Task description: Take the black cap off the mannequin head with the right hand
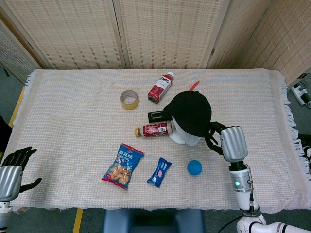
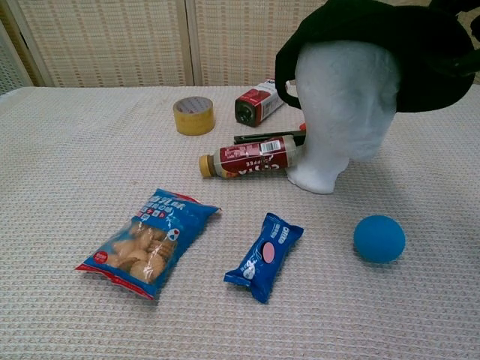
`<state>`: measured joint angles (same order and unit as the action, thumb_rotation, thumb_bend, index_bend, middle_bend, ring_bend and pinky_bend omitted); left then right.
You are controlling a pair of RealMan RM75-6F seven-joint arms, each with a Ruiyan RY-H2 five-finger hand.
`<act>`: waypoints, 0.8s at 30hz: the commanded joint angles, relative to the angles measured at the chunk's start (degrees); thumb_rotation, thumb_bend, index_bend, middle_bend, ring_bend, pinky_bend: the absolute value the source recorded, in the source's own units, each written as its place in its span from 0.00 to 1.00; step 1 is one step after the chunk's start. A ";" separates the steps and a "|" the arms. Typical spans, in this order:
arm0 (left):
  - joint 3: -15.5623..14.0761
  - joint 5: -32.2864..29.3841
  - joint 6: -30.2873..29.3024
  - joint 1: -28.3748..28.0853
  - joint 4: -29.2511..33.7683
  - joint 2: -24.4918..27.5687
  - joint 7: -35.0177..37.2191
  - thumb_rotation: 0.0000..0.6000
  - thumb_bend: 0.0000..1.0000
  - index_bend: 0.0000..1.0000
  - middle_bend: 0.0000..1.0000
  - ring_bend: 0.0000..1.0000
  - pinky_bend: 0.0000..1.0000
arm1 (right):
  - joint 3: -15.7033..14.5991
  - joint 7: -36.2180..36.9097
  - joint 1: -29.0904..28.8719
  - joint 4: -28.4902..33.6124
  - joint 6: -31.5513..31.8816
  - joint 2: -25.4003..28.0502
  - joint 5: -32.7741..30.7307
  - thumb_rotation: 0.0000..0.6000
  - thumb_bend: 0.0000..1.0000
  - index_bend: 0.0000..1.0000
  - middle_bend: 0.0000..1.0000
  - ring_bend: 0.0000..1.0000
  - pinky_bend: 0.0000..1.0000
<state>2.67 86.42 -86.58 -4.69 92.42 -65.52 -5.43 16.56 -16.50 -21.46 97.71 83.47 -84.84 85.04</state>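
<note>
The black cap [image 1: 190,113] sits on the mannequin head [image 1: 184,137], mid-bench just right of the lying bottle, and the removal itself has only just begun. Your right hand [image 1: 230,142] is at the cap's brim on its right side, fingers [image 1: 212,131] reaching under it; whether they have pinched the brim I cannot tell. Your left hand [image 1: 10,174] hangs off the near-left corner, fingers apart, holding nothing.

Bright, even indoor light (soft shadows only), both views sharp, no glare
</note>
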 commanded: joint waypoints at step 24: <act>-0.19 -0.37 1.33 -0.68 -1.02 -0.86 -0.11 1.00 0.08 0.21 0.18 0.17 0.23 | 9.81 -4.97 -10.21 -13.09 -2.78 -0.19 -5.33 1.00 0.60 0.75 0.74 0.99 1.00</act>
<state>2.48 86.07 -85.25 -5.38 91.41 -66.39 -5.54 25.60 -21.38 -30.85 85.81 81.67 -84.97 80.66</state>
